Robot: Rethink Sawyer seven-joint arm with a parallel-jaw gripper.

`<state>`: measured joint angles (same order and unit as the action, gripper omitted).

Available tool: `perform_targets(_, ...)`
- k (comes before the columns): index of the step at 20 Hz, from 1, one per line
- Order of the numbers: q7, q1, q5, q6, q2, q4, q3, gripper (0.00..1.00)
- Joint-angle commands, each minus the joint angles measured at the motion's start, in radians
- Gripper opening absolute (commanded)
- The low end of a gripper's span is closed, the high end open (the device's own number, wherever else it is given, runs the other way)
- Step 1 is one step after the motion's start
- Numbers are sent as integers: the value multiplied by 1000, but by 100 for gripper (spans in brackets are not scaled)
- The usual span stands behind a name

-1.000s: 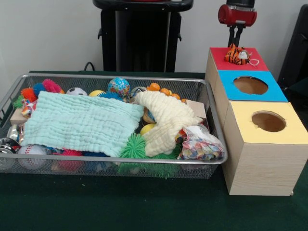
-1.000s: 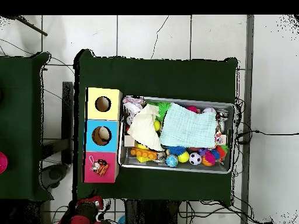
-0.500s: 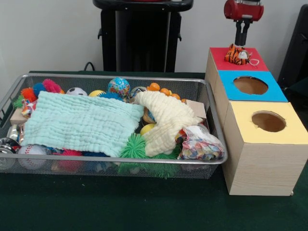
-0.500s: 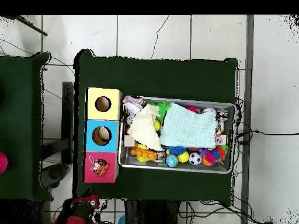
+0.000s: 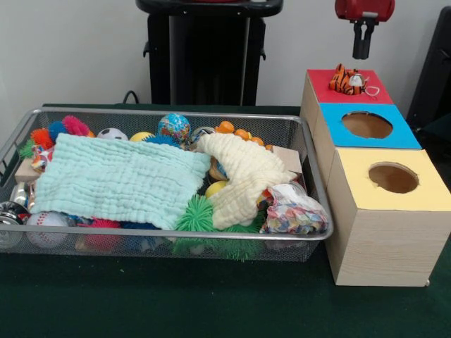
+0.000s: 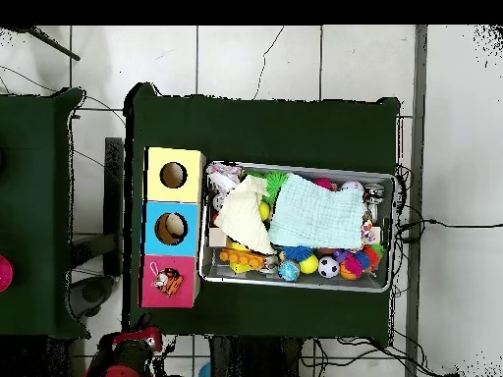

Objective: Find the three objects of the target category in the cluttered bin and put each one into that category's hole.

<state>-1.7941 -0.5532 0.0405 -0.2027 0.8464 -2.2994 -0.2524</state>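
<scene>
Only frontally, narrow empty claw (image 5: 362,52) above tiger toy (image 5: 347,79) covering the hole (image 6: 167,282); overhead, just red arm.

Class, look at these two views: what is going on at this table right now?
The robot's black hand hangs empty above the red-panelled wooden box. A small striped orange tiger toy sits over that box's hole. The silver wire mesh bin holds balls and spiky toys under a mint cloth and a cream cloth.
</scene>
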Motion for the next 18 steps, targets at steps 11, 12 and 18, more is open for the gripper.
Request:
perform_targets(11, -192, 26, 40, -12, -98, 55, 56, 0)
perform_targets(12, -194, 26, 39, -24, -109, 57, 56, 0)
perform_targets(18, -200, 23, 44, -76, -167, 79, 49, 0)
